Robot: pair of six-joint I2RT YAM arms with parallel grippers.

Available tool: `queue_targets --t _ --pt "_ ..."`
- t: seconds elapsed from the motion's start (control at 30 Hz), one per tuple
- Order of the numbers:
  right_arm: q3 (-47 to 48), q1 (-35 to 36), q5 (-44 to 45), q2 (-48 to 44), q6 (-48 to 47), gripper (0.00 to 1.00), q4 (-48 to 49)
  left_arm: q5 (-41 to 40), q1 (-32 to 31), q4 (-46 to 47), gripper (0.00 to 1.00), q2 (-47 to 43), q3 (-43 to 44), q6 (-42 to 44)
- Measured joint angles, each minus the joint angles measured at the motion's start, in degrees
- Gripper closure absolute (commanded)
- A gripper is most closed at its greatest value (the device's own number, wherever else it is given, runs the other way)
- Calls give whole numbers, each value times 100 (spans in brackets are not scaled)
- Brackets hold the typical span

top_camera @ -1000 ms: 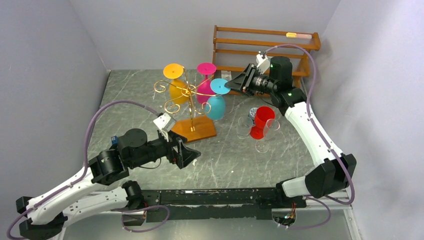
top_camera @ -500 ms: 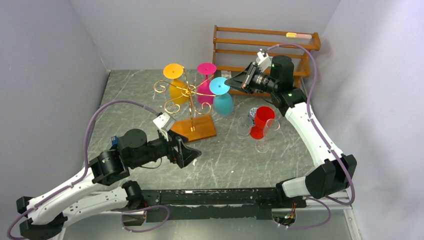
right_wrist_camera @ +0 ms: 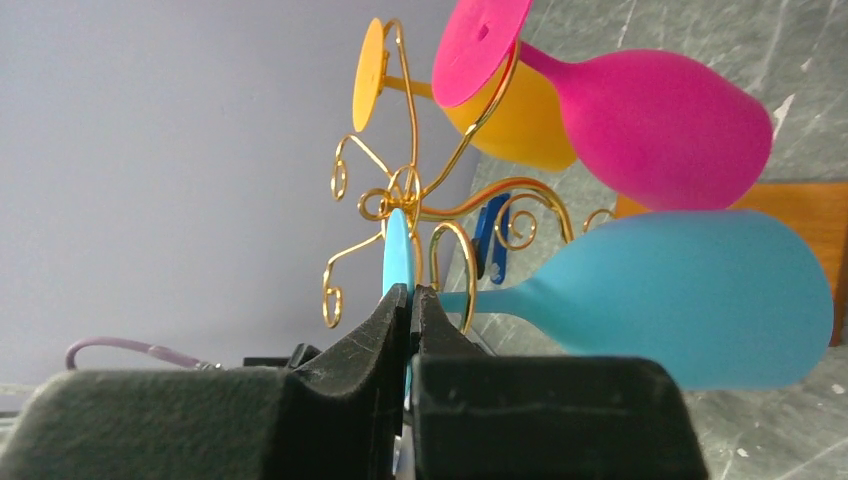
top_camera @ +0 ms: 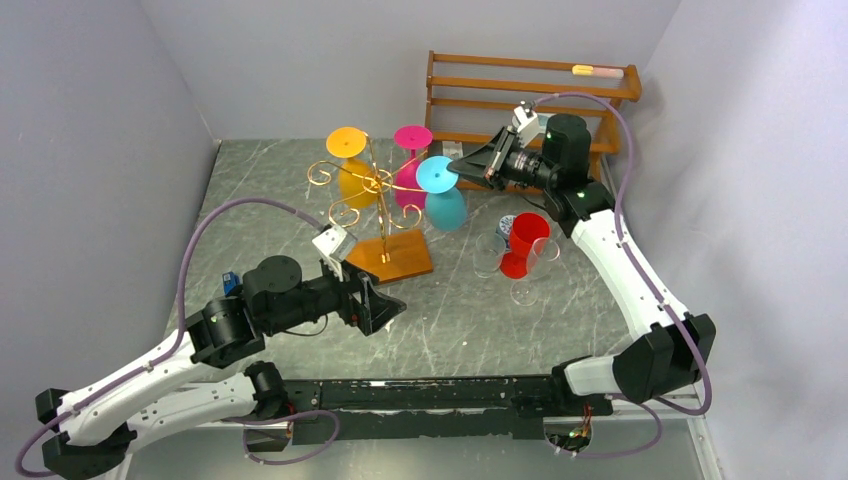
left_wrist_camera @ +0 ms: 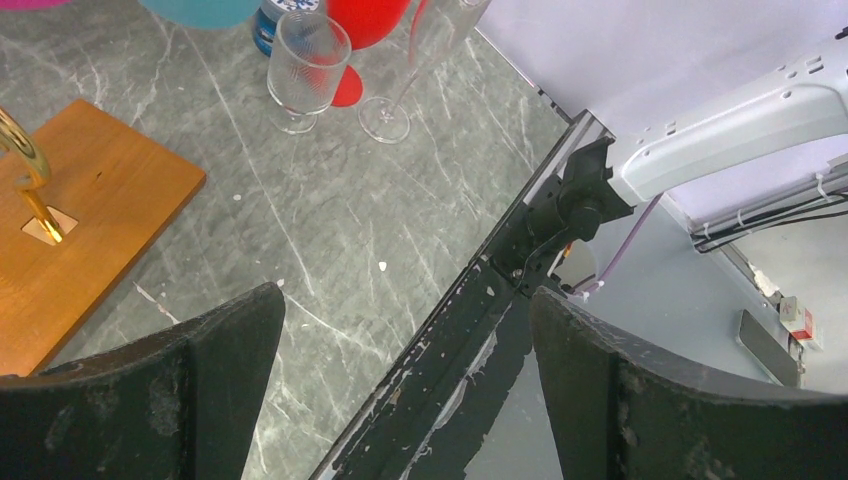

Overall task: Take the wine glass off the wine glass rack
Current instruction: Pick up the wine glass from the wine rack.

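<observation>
the right gripper point(top_camera: 463, 168) point(right_wrist_camera: 410, 296) is clenched on the thin foot disc of the blue wine glass point(top_camera: 446, 206) point(right_wrist_camera: 690, 300). in the right wrist view the disc stands edge-on between the two pads, which press on it from both sides. from the jaws the stem runs out sideways to the bowl, which lies beyond the fingertips and tilted, off to one side of the jaw line.

the wine glass rack point(top_camera: 374, 188) point(right_wrist_camera: 412, 190) stands just ahead of these jaws. one of its gold curls sits right beside the blue stem, close to the fingertips; whether that curl encloses the stem i cannot tell. farther past the jaws a pink glass point(top_camera: 410, 190) point(right_wrist_camera: 650, 125) and an orange glass point(top_camera: 350, 180) point(right_wrist_camera: 515, 125) hang from other arms of the rack.

the left gripper point(top_camera: 386, 306) point(left_wrist_camera: 405, 300) is released, its fingers spread wide over bare table. the rack's wooden base lies just outside its left finger, not touching. ahead of these jaws stand a red glass point(top_camera: 524, 240) point(left_wrist_camera: 372, 18) and a clear glass point(top_camera: 489, 255) point(left_wrist_camera: 305, 65), well apart from them. the blue wine glass shows only as a sliver at the top edge of this view.
</observation>
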Motion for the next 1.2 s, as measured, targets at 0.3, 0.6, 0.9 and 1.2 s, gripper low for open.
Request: queue_targets --t 0.3,0.6,0.9,1.2 --pt "-46 0 -153 -96 369 100 186 0 0 0 4 -15 0 -2" --pt "-39 0 -33 -192 208 100 -103 -74 0 -7 4 -72 7 0" --pt "72 68 -46 -192 31 100 -297 -15 0 2 3 7 7 4" --pt "374 492 50 -76 -127 100 -308 -13 0 -4 3 33 17 9"
